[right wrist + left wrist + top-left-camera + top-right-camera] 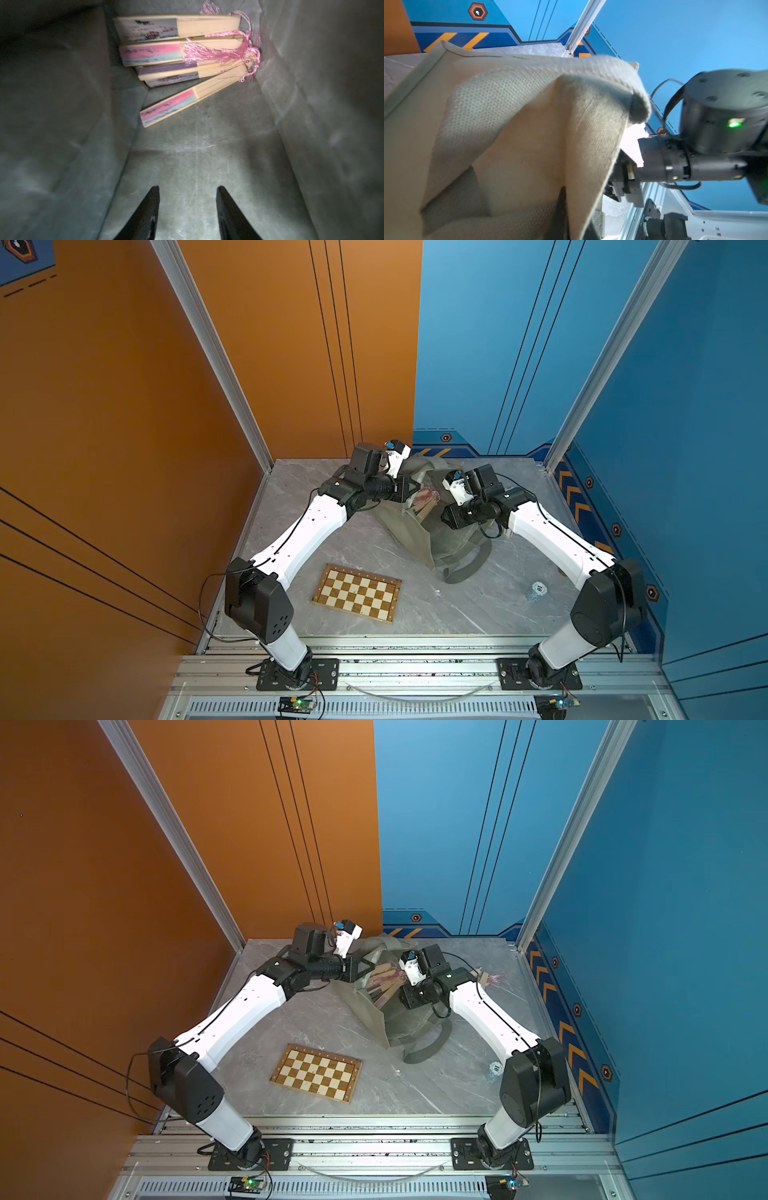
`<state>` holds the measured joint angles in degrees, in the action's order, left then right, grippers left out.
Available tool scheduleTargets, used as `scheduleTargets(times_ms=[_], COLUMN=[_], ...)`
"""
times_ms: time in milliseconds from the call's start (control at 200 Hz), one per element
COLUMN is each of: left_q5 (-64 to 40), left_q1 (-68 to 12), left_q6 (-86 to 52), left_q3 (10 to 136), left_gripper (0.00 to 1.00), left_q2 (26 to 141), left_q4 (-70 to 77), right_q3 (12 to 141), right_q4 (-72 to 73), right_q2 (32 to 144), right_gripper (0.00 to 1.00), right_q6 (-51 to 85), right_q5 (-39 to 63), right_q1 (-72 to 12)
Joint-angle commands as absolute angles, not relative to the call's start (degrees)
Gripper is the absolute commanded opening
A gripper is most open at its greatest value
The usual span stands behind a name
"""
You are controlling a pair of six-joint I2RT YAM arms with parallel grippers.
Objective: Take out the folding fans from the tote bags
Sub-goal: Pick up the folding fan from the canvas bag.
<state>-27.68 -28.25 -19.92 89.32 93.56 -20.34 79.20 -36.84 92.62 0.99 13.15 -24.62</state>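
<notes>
The grey marble-patterned tabletop (457, 614) carries a soft olive fabric tote bag (409, 537) at its far middle, between the two arms. One strap handle (469, 568) loops on the table toward the front. A brown-and-cream wooden chessboard (357, 593) lies flat nearer the front, well apart from the bag.

Inside the bag, slim closed folding fans (178, 52) with pale bamboo ribs and pink tassels are stacked against the far end. Their long axes run crosswise to the right gripper's reach, and the tassel ends crowd one fabric wall. The nearest fan slants diagonally.

Bare bag floor lies open between the fans and the right gripper (188, 188), whose fingers stand apart and empty. The left gripper (370, 967) is pinched closed on the bag's rim.
</notes>
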Motion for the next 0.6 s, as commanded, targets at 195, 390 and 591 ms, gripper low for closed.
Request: scheduleTargets(times_ms=[195,390,591], left_q5=[-27.32,-28.9,-29.66], left_q1=[-27.91,-27.51,-27.05], left_q6=[-24.34,-24.58,-25.09], left_q3=[87.57,89.37,89.32], left_gripper=[0.0,0.0,0.0], left_q2=[92.17,94.72,95.1], left_q4=[-13.94,-15.35,-14.66], right_q3=[77.87,71.12,67.5], right_q4=[-34.63,-30.32,-27.83], right_q2=[96.62,90.68,88.01], right_gripper=[0.47,0.47,0.47], right_q6=[-1.83,-2.55,-3.41], right_q5=[8.41,8.14,8.5], right_q1=[-26.01,-26.54,-26.76])
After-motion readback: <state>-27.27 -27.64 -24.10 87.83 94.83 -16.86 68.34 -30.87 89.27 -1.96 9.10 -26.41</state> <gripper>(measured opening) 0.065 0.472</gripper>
